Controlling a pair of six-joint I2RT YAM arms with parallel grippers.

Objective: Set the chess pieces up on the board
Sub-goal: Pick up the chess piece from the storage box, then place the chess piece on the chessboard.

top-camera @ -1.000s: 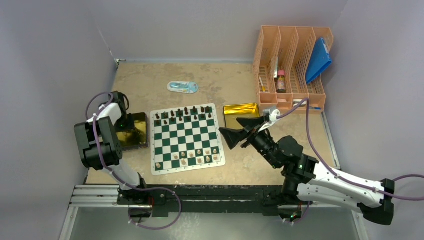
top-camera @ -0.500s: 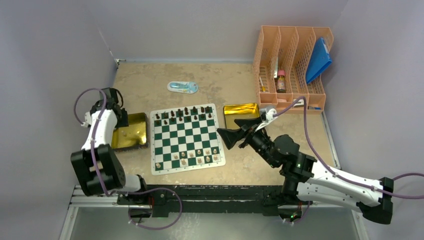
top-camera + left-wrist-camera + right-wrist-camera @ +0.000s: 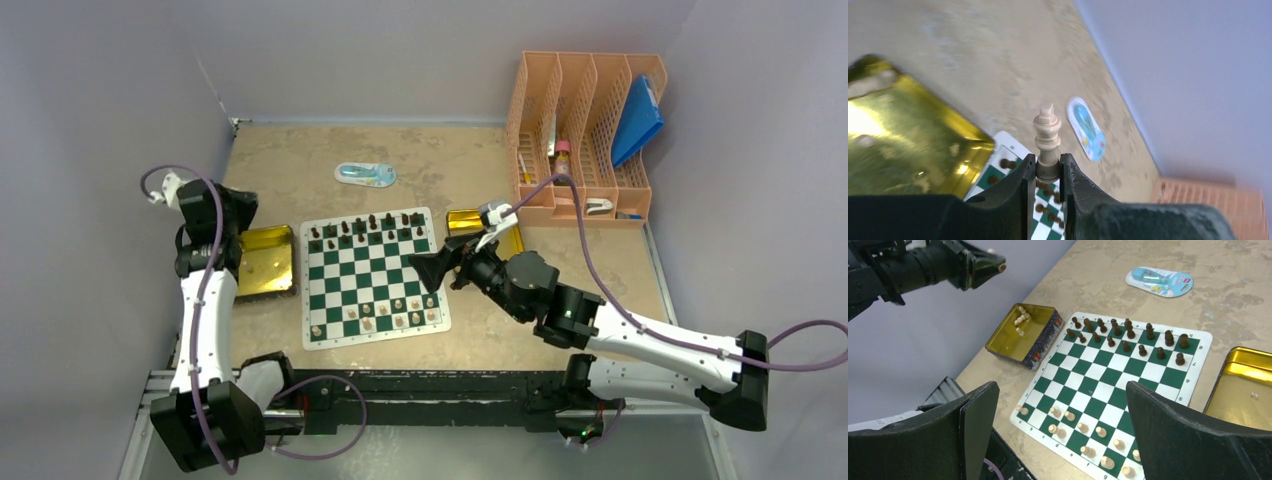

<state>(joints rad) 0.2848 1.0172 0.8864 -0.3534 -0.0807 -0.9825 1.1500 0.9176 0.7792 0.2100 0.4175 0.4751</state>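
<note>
Chess pieces [image 3: 372, 222] were found partly set out on the board [image 3: 370, 275], which lay flat at the middle of the worktop [image 3: 300, 160]. Dark pieces [image 3: 1150, 332] were lined up in the two far rows, and cream pieces [image 3: 1102, 431] were spread along the two near rows, with several squares there left unfilled. One more cream piece [image 3: 1047, 135] was held upright by its base between the narrowly set fingers of the left end effector [image 3: 1047, 169], raised above the worktop near a gold tin [image 3: 1023, 337] that stood just left of the board. A few loose cream pieces were seen inside that tin. The right end effector [image 3: 1062, 387] was spread wide, with nothing between its fingers, and hung over the board's right edge. A gold tray [image 3: 480, 222] was placed just right of the board, a blue packet [image 3: 365, 174] lay beyond the board's far side, and an orange rack [image 3: 585, 130] stood at the far right.
</note>
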